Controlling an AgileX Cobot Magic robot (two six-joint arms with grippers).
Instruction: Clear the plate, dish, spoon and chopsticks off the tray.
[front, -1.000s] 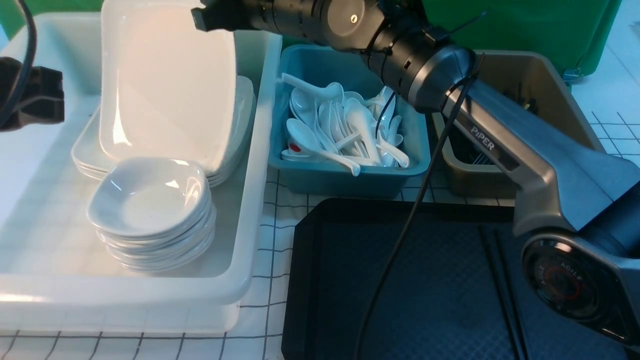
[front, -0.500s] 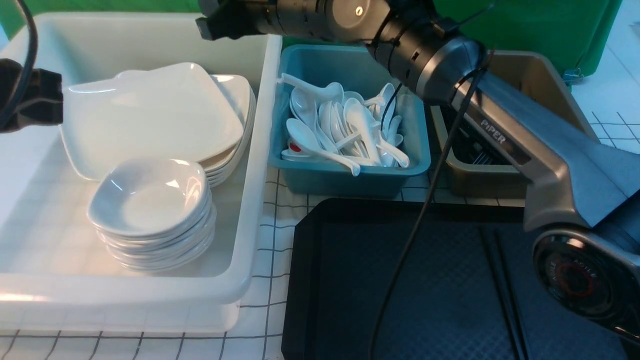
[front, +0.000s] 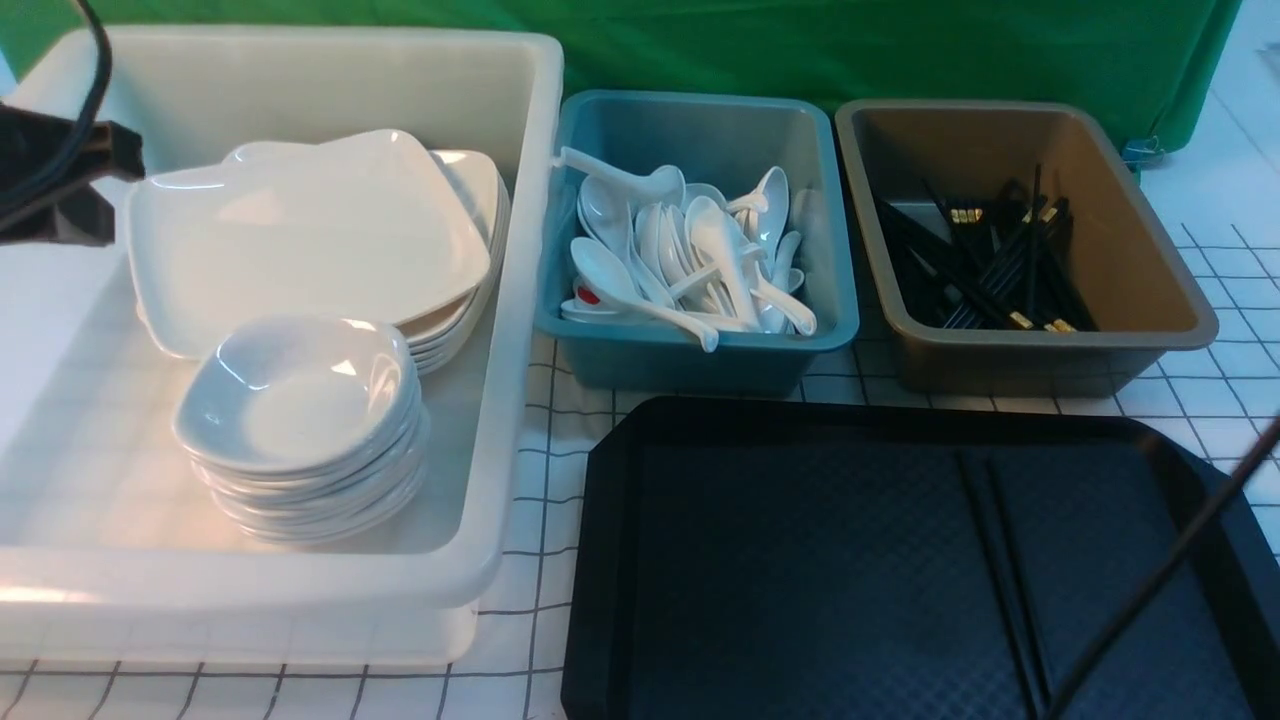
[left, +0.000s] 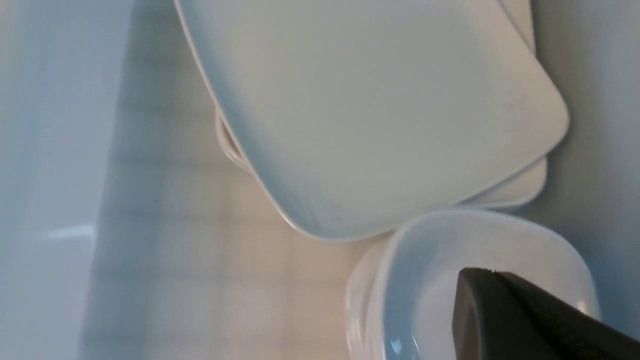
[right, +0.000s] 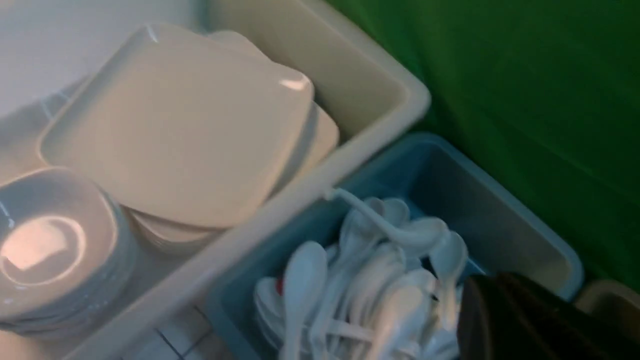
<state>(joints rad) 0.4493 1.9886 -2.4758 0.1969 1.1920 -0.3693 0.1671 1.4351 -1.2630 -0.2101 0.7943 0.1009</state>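
While chopsticks (front: 1003, 580) are lying near-to-far toward the right edge of the counter (front: 1230, 400), I'm judging right fingers (right: 520, 320) nearer; can't tell if open.

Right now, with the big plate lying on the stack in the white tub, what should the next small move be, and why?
Probably lower the right gripper toward the chopsticks, the only item visible on the tray. The plate rests on the stack in the white tub, and the brown tub holding other chopsticks stands on that arm's side.
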